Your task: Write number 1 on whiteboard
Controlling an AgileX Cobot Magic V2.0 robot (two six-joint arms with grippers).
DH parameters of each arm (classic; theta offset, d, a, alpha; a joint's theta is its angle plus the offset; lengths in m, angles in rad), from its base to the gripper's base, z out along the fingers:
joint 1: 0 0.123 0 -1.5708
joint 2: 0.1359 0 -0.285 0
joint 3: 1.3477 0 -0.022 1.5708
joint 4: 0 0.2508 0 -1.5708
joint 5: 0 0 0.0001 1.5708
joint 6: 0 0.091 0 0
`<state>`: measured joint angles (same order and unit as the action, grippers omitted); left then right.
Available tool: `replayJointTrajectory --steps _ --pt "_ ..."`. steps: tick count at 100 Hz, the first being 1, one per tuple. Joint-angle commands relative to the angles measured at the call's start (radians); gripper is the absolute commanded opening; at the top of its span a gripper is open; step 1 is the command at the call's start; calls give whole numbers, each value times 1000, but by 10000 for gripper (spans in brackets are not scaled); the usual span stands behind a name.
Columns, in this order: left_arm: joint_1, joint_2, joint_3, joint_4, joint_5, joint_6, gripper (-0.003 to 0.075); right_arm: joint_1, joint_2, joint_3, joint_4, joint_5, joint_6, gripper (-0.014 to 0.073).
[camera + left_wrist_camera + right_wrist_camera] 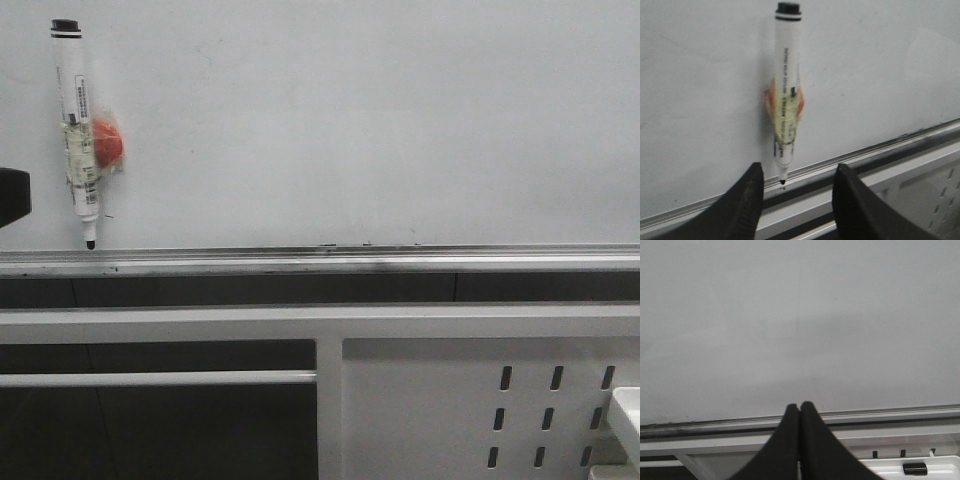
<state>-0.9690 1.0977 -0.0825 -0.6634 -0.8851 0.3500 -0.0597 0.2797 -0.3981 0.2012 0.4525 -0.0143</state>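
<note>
Black fingers point(747, 200) of the left gripper point(796, 192) stand wide apart, nothing between them, just short of a marker point(786, 95) that hangs tip-down on the whiteboard point(380, 120), an orange-red magnet point(107, 140) behind its barrel. Its tip sits just above the silver rail point(400, 262). No stroke shows on the board. Facing bare board, the right gripper point(800, 412) has its fingers pressed together, empty. Below is a perforated panel point(450, 410).
</note>
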Motion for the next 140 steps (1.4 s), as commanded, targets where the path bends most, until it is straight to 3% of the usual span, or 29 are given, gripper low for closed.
replayJointTrajectory --steps 1,34,49,62,111,140 --pt "-11 54 -15 -18 -153 -1 288 -1 19 -35 3 -78 -10 -69" --pt "-11 183 -15 25 -292 -115 283 -1 19 -35 3 -78 -10 -69" --pt "-11 266 -21 78 -369 -230 283 -1 19 -35 3 -78 -10 -69" --pt "-11 332 -27 78 -445 -235 283 -1 19 -35 3 -78 -10 -69" --pt "-7 364 -102 -19 -441 -198 283 -1 19 -35 3 -78 -10 -69" --pt "71 365 -138 19 -404 -198 283 -1 19 -35 3 -78 -10 -69"
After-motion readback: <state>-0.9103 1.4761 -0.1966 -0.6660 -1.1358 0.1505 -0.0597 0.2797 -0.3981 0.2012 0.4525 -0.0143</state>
